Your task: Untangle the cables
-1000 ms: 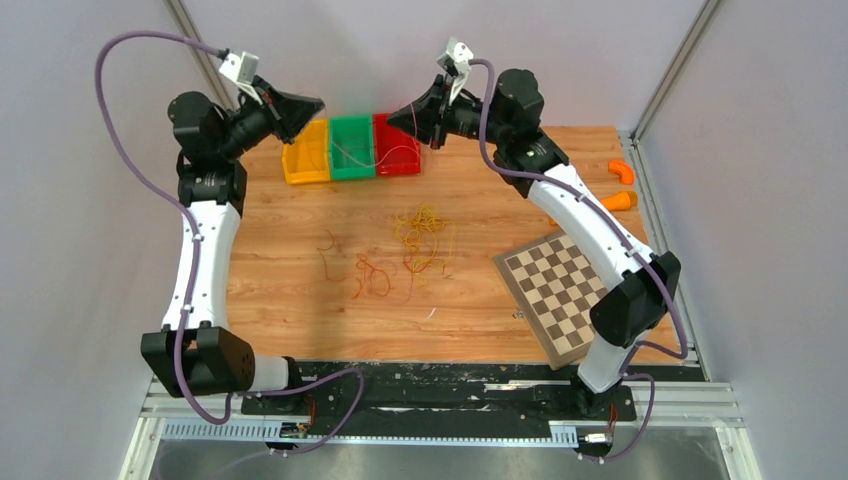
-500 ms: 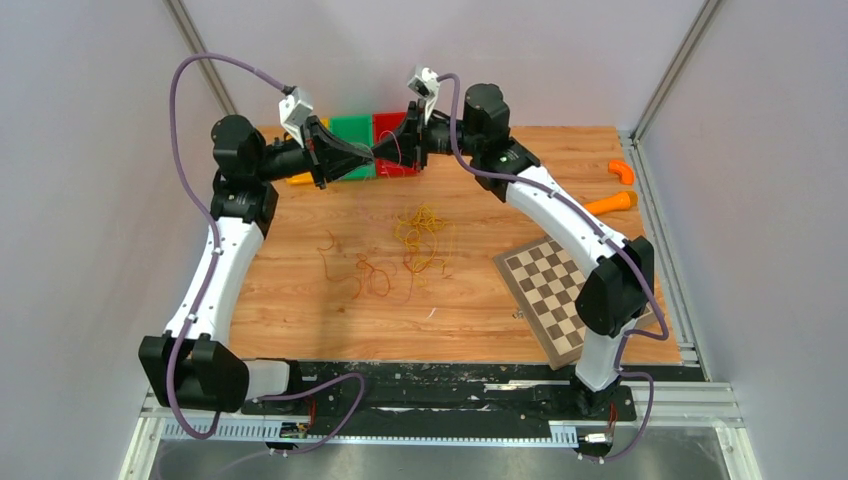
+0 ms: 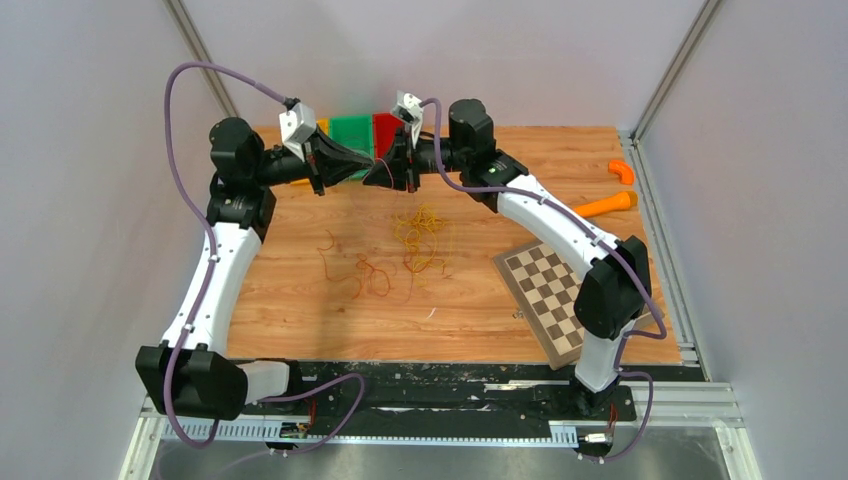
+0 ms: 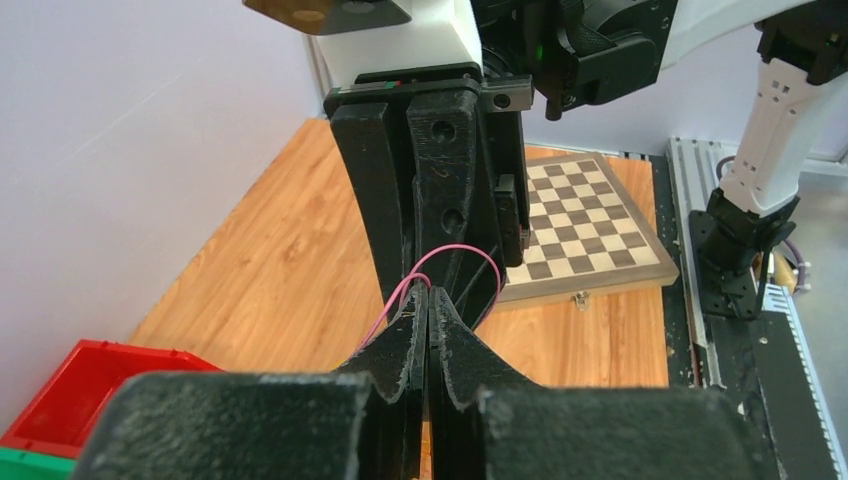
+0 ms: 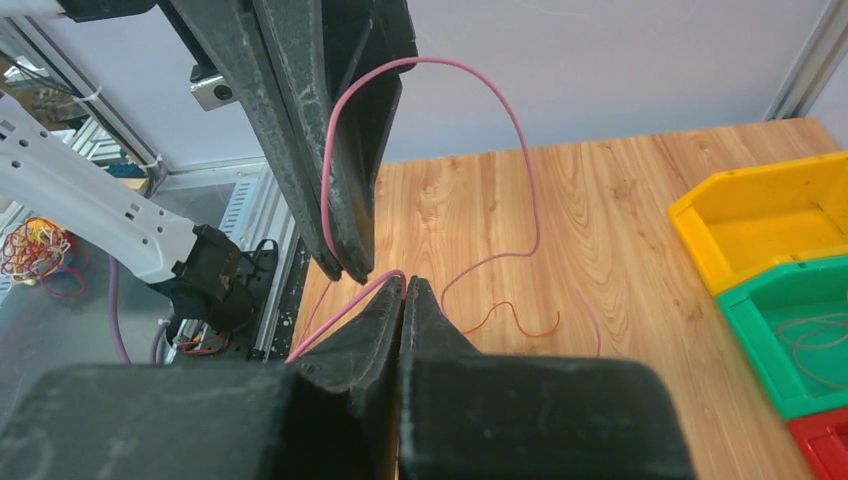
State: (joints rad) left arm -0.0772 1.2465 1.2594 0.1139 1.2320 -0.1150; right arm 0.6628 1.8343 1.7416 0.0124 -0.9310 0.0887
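Observation:
The cables lie mid-table as a yellow tangle (image 3: pixel 422 235) and loose orange and red strands (image 3: pixel 368 278). One thin pink cable (image 5: pixel 455 70) arches in the air between my two grippers. My left gripper (image 3: pixel 368 172) and right gripper (image 3: pixel 379 175) meet tip to tip above the table, just in front of the bins. In the left wrist view the left gripper (image 4: pixel 428 292) is shut on the pink cable (image 4: pixel 462 250). The right gripper (image 5: pixel 404 283) is shut on the same cable, which trails down its left side. An orange strand (image 5: pixel 515 318) lies on the wood below.
Yellow (image 5: pixel 770 215), green (image 3: pixel 350 130) and red (image 3: pixel 386 126) bins stand at the back edge; a thin strand lies in the green one. A chessboard (image 3: pixel 555 290) sits at right, with an orange carrot piece (image 3: pixel 605 205) and a curved orange piece (image 3: pixel 622 170) beyond.
Both arms swung inward and down from either side of the bins. The grippers, apart a second ago, now touch tips with the pink cable between them.

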